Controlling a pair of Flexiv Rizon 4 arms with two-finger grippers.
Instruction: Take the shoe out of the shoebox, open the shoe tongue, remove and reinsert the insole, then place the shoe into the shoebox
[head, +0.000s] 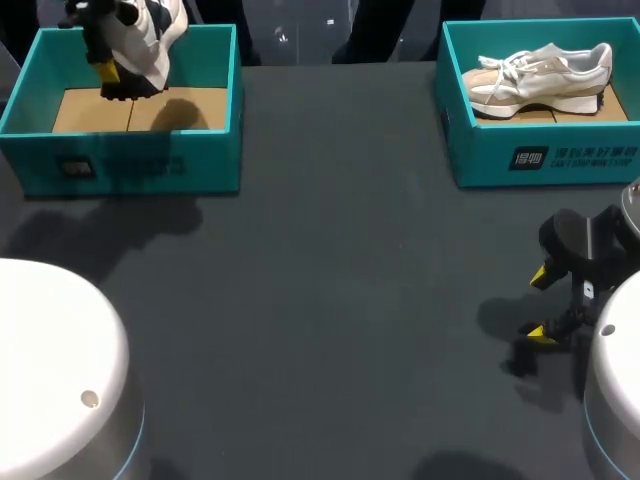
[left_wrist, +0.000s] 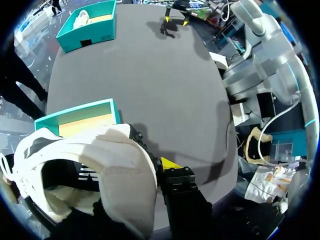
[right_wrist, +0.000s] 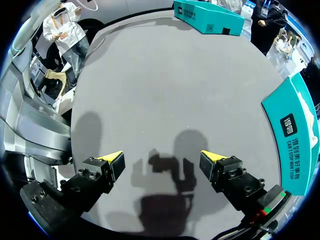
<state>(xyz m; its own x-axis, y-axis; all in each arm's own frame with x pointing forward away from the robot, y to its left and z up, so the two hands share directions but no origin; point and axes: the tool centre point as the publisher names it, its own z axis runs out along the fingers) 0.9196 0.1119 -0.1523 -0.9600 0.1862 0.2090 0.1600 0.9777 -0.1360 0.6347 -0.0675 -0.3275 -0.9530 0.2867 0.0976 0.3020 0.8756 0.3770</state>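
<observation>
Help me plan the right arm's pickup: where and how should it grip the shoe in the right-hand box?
Probably the heel collar, from straight above. The shoe lies lengthwise in the box, toe toward the table's middle and heel by the outer wall. The walls block a side approach, and the collar's open rim gives the fingers an edge to pinch. The right gripper is open.

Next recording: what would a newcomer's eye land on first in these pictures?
First, the white shoe, held in the left gripper above the left shoebox at the table's far left corner. Next, the beige sneaker lying in the right shoebox at the far right. Nearer, the right gripper hangs open over the bare dark table, holding nothing.
</observation>
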